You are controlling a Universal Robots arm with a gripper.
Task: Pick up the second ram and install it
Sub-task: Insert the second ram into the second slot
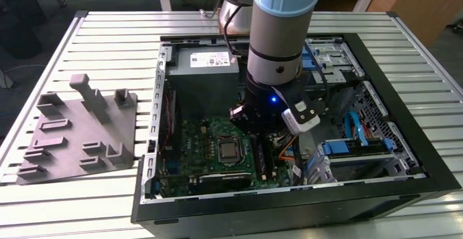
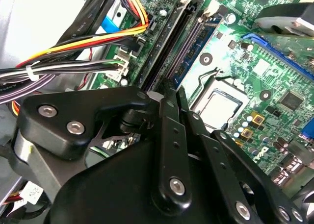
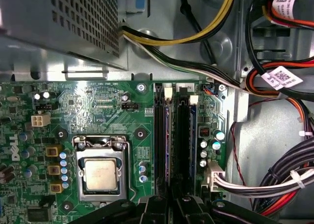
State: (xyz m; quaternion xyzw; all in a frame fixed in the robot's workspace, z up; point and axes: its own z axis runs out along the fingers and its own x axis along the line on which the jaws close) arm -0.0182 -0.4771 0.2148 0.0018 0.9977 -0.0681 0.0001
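My gripper [image 1: 253, 128] is low inside the open computer case, right over the black memory slots [image 3: 181, 145] beside the processor [image 3: 100, 172]. In the second wrist view its black fingers [image 2: 169, 111] are pressed close together on a thin dark blue stick, the second ram [image 2: 177, 52]. The stick stands on edge in line with a slot. Another blue memory stick [image 2: 198, 45] stands in the neighbouring slot, on the processor side. The gripper's body [image 3: 171, 207] hides the near ends of the slots.
The case's black rim [image 1: 434, 179] surrounds the green motherboard [image 1: 210, 141]. A grey power supply [image 1: 206, 76] and coloured cable bundles [image 2: 73, 47] crowd the slots' far side. A blue drive bay [image 1: 354, 147] sits at the exterior view's right. At its left a grey fixture plate [image 1: 79, 130] lies on the slatted table.
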